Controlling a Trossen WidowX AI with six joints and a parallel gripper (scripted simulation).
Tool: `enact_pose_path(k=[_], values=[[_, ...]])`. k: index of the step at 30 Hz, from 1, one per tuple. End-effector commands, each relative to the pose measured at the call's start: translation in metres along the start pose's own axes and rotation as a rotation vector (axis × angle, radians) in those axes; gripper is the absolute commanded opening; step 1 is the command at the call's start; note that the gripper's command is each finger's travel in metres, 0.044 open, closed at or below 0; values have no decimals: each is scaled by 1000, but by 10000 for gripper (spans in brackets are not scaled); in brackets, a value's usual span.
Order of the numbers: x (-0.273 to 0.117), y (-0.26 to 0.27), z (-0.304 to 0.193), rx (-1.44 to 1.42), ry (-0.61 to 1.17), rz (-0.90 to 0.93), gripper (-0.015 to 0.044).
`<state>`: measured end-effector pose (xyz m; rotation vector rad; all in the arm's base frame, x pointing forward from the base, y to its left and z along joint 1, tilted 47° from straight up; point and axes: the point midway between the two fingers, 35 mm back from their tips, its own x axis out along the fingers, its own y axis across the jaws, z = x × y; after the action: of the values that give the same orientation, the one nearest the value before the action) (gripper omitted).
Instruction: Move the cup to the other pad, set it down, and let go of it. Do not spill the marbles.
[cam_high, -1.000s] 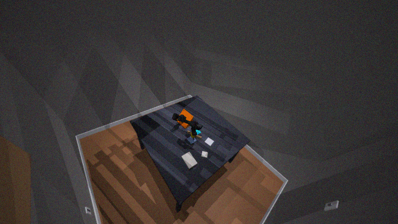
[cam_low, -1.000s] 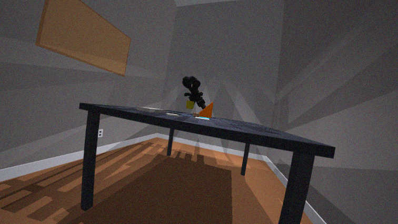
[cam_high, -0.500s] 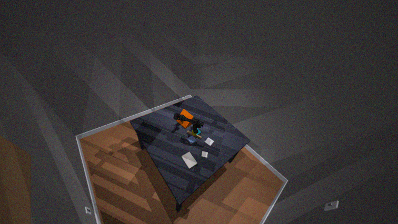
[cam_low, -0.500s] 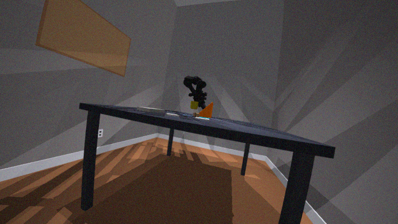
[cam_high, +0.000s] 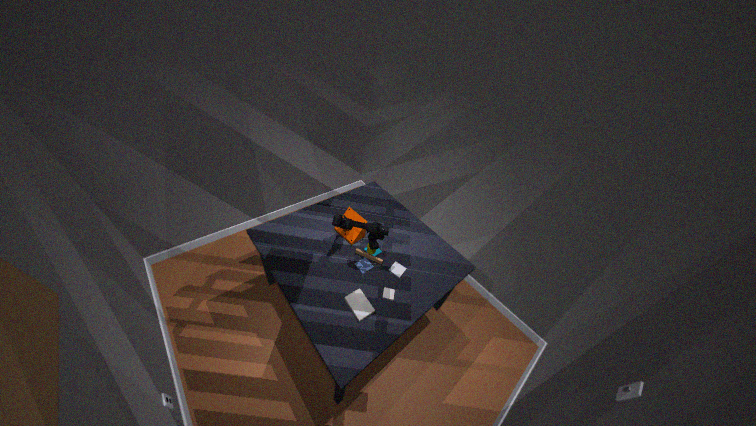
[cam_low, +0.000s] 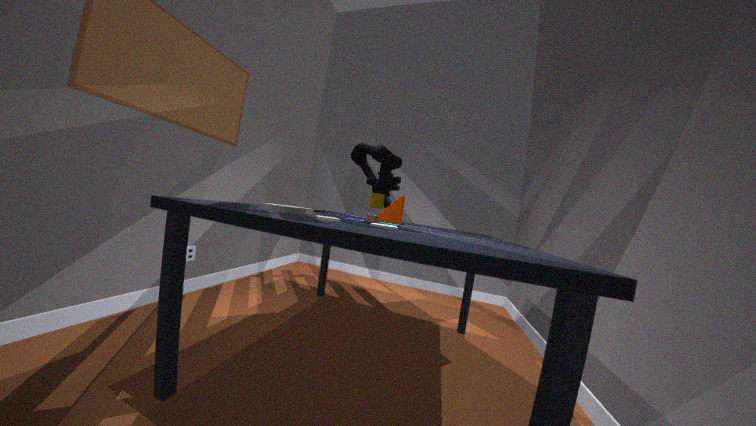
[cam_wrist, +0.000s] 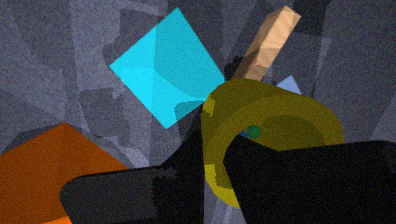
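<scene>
In the wrist view, an orange wedge (cam_wrist: 47, 160) sits at the lower left, then a cyan pad (cam_wrist: 167, 75) on the dark counter (cam_wrist: 40, 60). The end effector (cam_wrist: 215, 175) is clamped on the olive cup's (cam_wrist: 272, 117) rim, holding it above the counter with a green marble (cam_wrist: 253, 132) inside; behind it lies a wooden stick (cam_wrist: 270, 42)

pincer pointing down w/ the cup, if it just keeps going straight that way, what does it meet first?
Most likely the dark table top. The pincer is shut on the olive cup, which hangs beside the cyan pad, with the wooden bar behind it. Depth is unclear; the cup's base might clip the pad's corner.
</scene>
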<state>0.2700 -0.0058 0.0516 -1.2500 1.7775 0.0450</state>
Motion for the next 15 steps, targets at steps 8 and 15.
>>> enact_pose_path(k=[8, 15], values=[[2, 28, 15, -2, 6, 8, 0], [3, 45, 25, -2, 6, 8, 0]])
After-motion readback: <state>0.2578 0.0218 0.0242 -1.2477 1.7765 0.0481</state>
